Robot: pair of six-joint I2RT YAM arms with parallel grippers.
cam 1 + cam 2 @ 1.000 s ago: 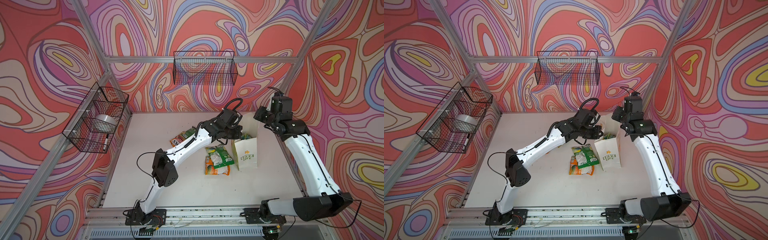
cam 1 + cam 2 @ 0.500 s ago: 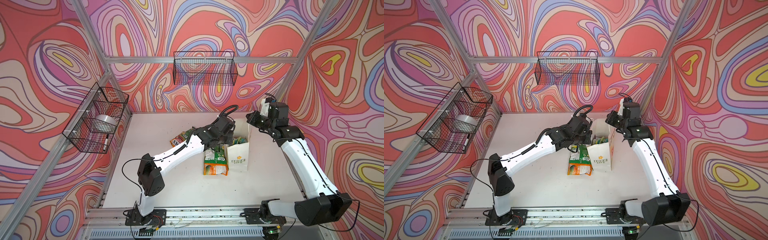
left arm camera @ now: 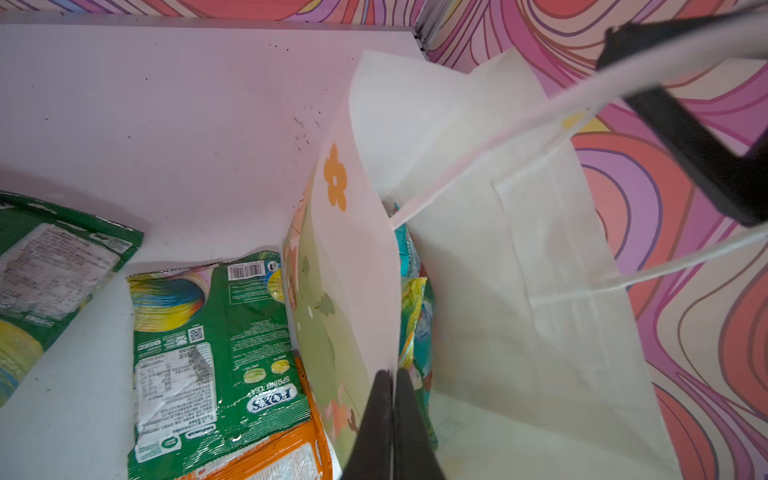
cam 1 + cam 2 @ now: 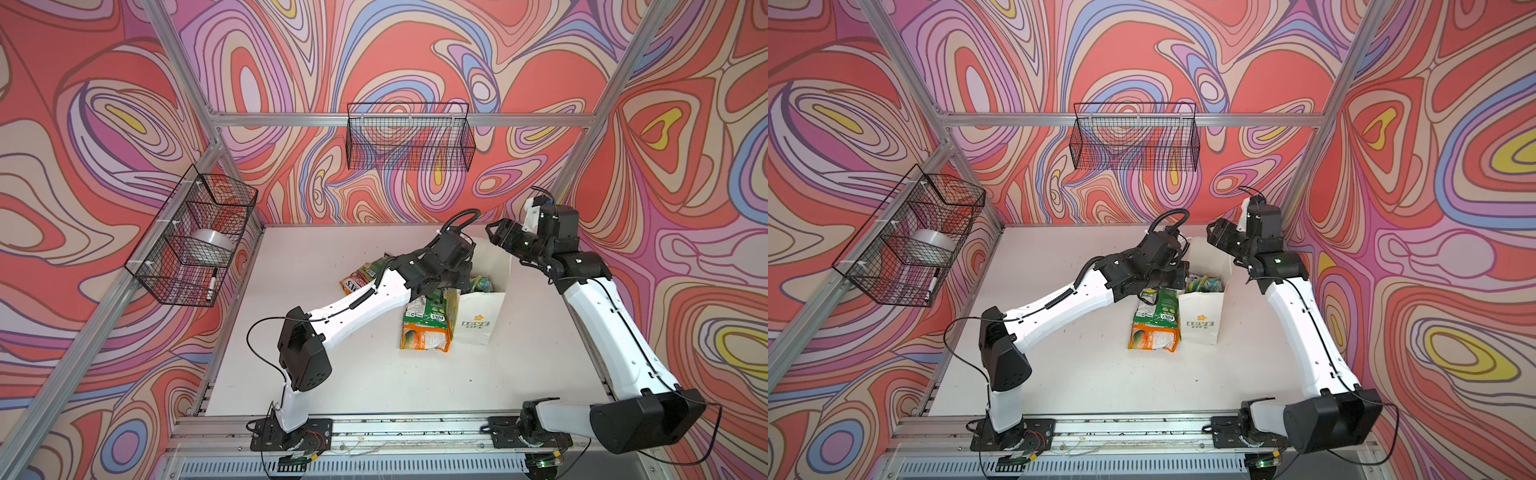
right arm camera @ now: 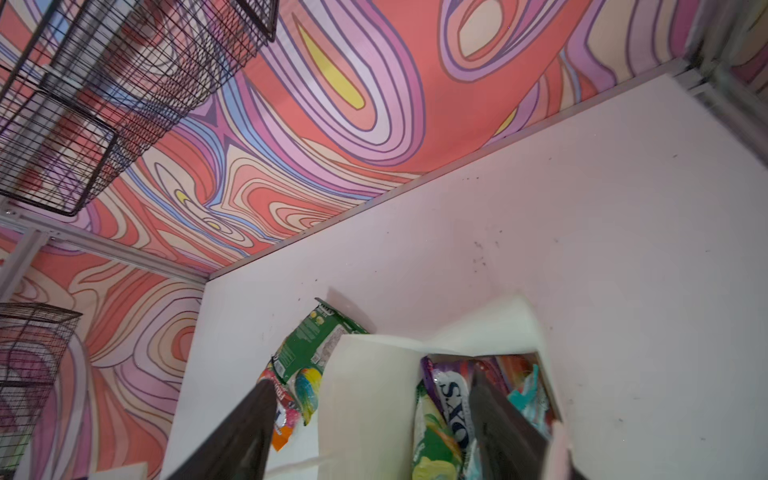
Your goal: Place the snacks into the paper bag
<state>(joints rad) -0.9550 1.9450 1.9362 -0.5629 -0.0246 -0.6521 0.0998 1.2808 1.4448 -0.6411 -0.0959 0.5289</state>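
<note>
Pinches the top edge of the paper bag (image 4: 478, 316) w/ left claw (image 3: 391, 376), fingers pressed together flat on the printed wall. Holds right claw (image 5: 372, 380) spread wide over the bag mouth, nothing between the fingers. Shows one cord handle (image 3: 498, 141) stretched from the rim up toward that claw at upper right of left wrist view; can't tell if touching.

Stands the bag upright on the bench (image 4: 332, 374), just right of centre in both top views, mouth open, "LOVE LIFE" face toward the lower frame edge. Finds snacks (image 4: 426, 324) in 3 spots:
- a green packet (image 3: 232, 353) lying on an orange packet (image 3: 270, 457), pile touching the bag's left side
- more packets up-left of that, partly hidden behind the left arm
- several inside the bag, incl. a purple packet (image 5: 444, 380) and a teal packet (image 3: 423, 336)

Vs 1 s ago in top views: puts bag a little further left, left claw further left, left elbow toward lower left, right claw further left, off the right wall and above the bag's back wall. Vs 0.5 s ago: barely any shift in arms or bag. Can't judge right claw's earlier spread, too small there. Leaves back wire basket (image 4: 409, 137) and side wire basket (image 4: 195, 245) as before.
</note>
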